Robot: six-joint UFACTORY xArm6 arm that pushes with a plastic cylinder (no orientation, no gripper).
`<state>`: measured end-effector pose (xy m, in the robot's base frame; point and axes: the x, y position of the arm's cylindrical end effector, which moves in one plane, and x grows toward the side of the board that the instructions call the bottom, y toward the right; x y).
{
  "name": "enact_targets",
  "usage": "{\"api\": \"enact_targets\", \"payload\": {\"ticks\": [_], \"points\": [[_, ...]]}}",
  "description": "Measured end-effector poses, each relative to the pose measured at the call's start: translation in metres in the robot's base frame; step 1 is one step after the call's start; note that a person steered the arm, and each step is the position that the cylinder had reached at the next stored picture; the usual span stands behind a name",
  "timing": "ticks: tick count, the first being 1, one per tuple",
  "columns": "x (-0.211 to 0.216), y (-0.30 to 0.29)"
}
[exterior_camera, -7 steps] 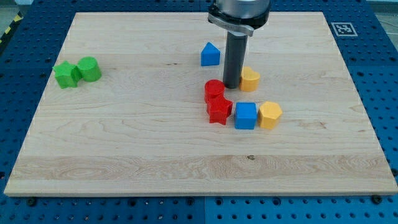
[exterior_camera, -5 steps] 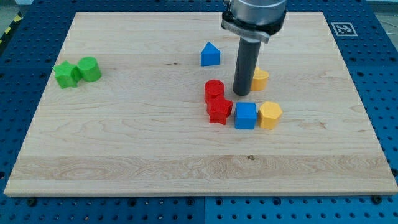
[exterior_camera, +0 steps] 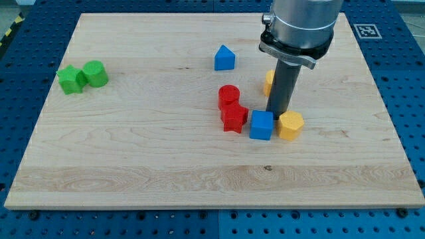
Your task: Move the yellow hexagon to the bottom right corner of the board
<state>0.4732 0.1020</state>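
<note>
Pale wood makes up the board [exterior_camera: 133,153], which lies on a blue perforated table [exterior_camera: 412,79]. No pincer is fitted here: the arm ends in a plain dark rod, so there is nothing to open or close. My tip [exterior_camera: 276,117] sits at the upper gap between the blue cube [exterior_camera: 261,125] and the yellow hexagon [exterior_camera: 290,125], just beside both; whether it touches either I cannot tell.

The yellow hexagon lies right of the board's centre, well apart from the bottom right corner.

Outward from there, a second yellow block [exterior_camera: 268,82] is half hidden behind the rod. A red cylinder [exterior_camera: 229,97] and a red star-like block [exterior_camera: 234,119] sit left of the cube, a blue house-shaped block [exterior_camera: 224,58] higher up, and 2 green blocks [exterior_camera: 82,77] far left.

Risks, as I judge them: a push from this spot could shove the hexagon straight right, missing the corner, or let it slip off round the rod. The cube might get dragged along too.

No readable writing; only a black-and-white marker [exterior_camera: 366,30] at the top right.
</note>
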Motion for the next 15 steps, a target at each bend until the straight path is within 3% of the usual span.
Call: {"api": "enact_targets", "payload": {"ticks": [3, 7, 13, 15], "points": [[0.012, 0.018], [0.078, 0.012], [0.073, 0.061], [0.110, 0.068]]}}
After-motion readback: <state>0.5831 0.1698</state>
